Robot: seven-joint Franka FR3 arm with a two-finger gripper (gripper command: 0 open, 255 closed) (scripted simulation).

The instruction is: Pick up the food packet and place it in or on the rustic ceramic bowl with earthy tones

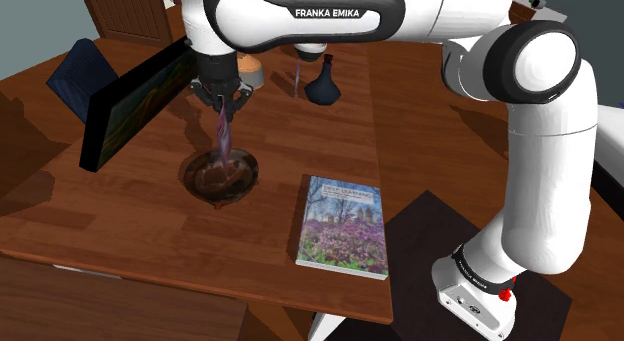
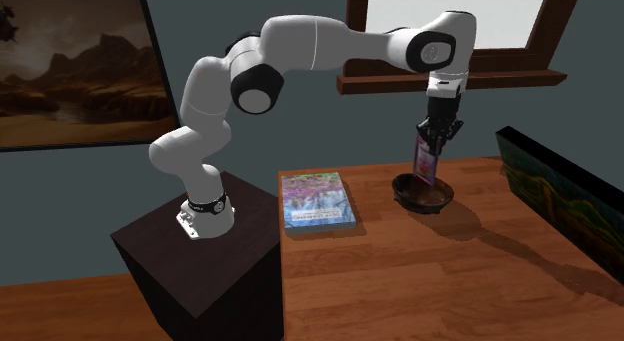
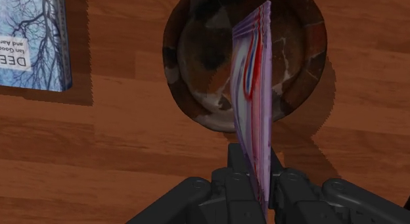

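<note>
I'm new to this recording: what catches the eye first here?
The black gripper clasps a purple packet, hanging upright over a mottled brown bowl on the wooden table. A book with a flowery cover lies flat beside the bowl, on the side toward the stand.

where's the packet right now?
Packet is clamped in the claw, hanging upright over the bowl, left of the book in the shoulder view.

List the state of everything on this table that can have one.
Claw, shut on the food packet.
Food packet, clamped by its top edge, hanging upright over the brown bowl.
Brown bowl, upright on the table, packet not yet released into it.
Book, closed, lying flat, cover up.
Dark vase, upright.
Framed painting, standing on its edge.
</note>
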